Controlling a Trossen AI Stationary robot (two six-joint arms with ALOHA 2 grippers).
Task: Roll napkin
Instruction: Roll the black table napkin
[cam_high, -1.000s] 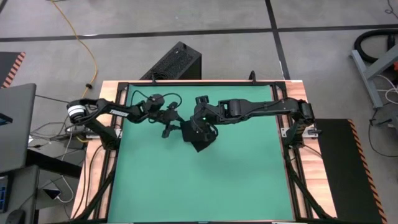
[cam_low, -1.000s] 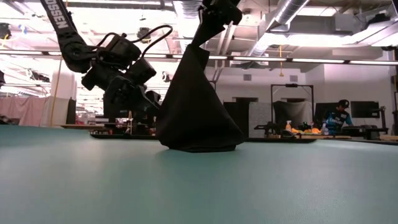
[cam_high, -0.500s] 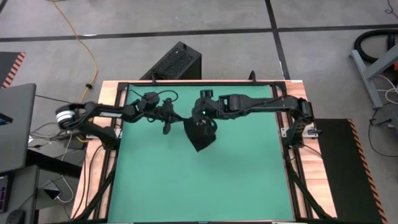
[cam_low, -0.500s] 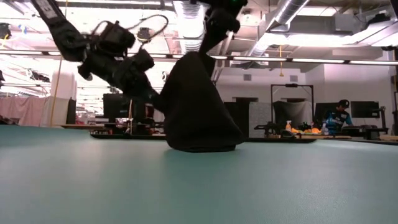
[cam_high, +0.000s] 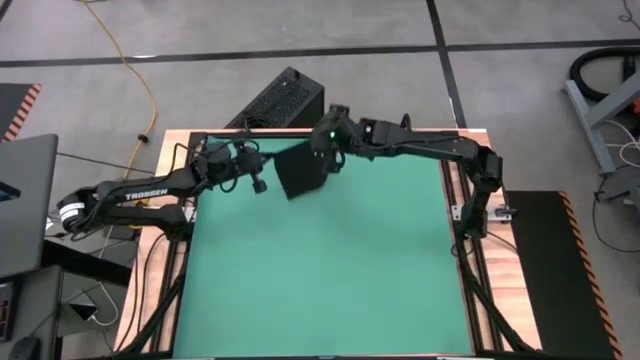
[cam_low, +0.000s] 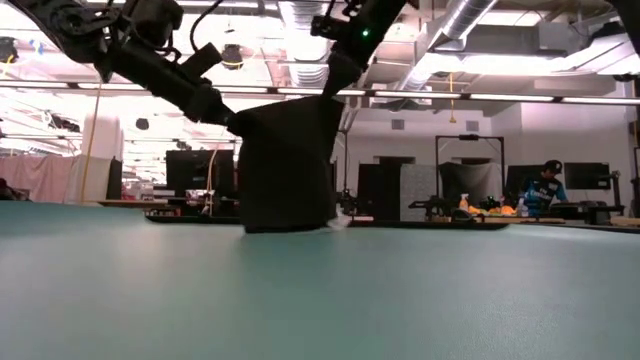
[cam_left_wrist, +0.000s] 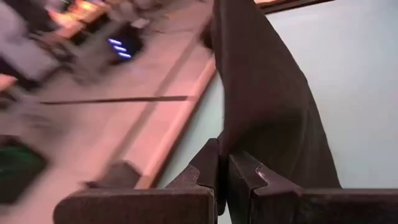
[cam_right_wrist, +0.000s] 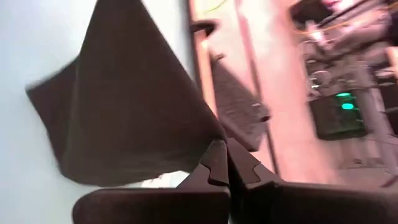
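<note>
1. The napkin (cam_high: 303, 170), a plain black soft cloth sheet, hangs over the far part of the green table mat (cam_high: 330, 280), stretched between both grippers; in the low view its lower edge touches the mat and a small white tag (cam_low: 341, 219) shows at a bottom corner.
2. I judge it light and limp: it drapes and folds under its own weight, so I would hold it by the corners and lay it flat before rolling.
3. My left gripper (cam_high: 258, 184) is clamped on one upper corner, fingers together on the cloth.
4. My right gripper (cam_high: 328, 150) pinches the opposite upper corner likewise.
5. Beyond the table's far edge lies a rigid black box with vent slots (cam_high: 280, 100).
</note>
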